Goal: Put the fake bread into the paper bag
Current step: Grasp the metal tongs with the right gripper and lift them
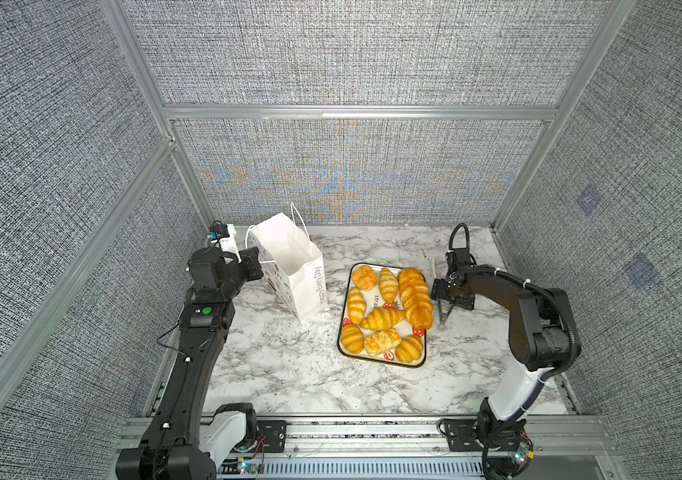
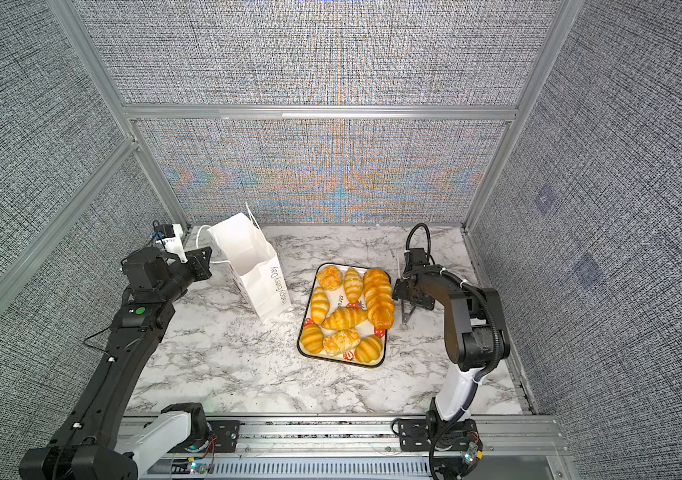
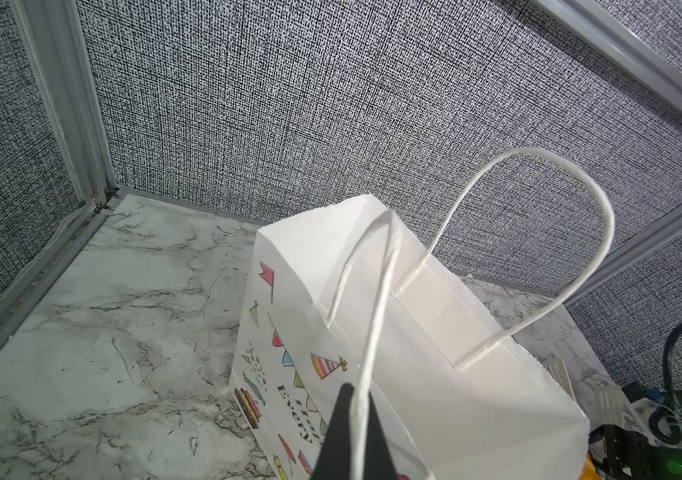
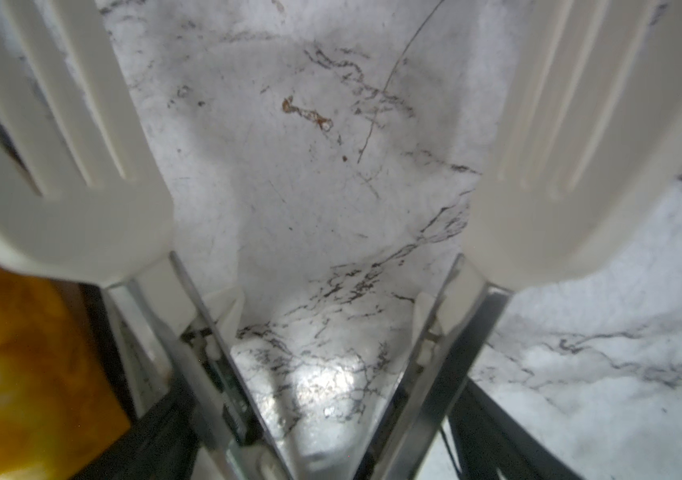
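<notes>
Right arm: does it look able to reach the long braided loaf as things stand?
Probably yes. The right hand is low beside the braided loaf, which lies uncovered along the nearest edge of the tray. Nothing stands between them; the white tongs sit between the hand's fingers.

Your booth is closed on the left, back and right by walls [image 1: 352, 54] of speckled grey woven fabric, held in a frame of pale aluminium bars [image 1: 360, 112]. The table [image 1: 289, 382] is white marble-patterned with dark grey veins and fine scratches, meeting the walls at its far corners, and a ribbed metal rail [image 1: 372, 430] runs along its near edge. Light is bright and even, leaving a glare patch [image 4: 322, 382] on the table.
</notes>
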{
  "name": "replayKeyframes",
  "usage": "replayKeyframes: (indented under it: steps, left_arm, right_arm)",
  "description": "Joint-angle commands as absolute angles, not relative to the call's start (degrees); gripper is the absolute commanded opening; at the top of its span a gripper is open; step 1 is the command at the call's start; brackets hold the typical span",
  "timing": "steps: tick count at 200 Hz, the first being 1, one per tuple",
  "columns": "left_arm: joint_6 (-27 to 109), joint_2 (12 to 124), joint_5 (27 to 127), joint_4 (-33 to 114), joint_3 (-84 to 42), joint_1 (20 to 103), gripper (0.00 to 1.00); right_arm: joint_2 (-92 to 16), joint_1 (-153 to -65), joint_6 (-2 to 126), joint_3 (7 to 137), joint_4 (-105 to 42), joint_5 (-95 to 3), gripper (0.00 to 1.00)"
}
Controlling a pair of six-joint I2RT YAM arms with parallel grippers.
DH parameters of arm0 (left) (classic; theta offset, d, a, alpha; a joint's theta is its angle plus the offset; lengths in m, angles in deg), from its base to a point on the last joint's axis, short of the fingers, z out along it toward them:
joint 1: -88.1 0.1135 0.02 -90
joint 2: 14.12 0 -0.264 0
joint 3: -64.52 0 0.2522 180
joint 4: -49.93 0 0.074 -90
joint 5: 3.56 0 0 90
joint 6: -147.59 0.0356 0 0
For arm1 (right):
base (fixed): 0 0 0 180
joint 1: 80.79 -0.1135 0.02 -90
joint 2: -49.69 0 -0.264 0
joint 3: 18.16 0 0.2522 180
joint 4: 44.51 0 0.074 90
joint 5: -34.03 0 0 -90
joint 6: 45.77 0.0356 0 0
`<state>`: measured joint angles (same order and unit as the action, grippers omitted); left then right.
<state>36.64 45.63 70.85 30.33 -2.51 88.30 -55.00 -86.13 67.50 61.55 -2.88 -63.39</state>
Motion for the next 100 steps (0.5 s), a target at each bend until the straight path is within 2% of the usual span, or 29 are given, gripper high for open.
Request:
replayKeyframes:
  steps: [1, 100]
  left_arm:
    - [36.9, 45.6, 70.1, 31.9, -2.4, 88.5, 0.00]
    - [36.9, 45.8, 69.8, 32.0, -2.2, 88.8, 0.00]
  right_arm:
    - [-55.5, -86.2, 68.1, 61.8, -2.6, -64.2, 0.86]
    - [-57.3, -86.3, 68.6, 62.0, -2.8, -64.1, 0.82]
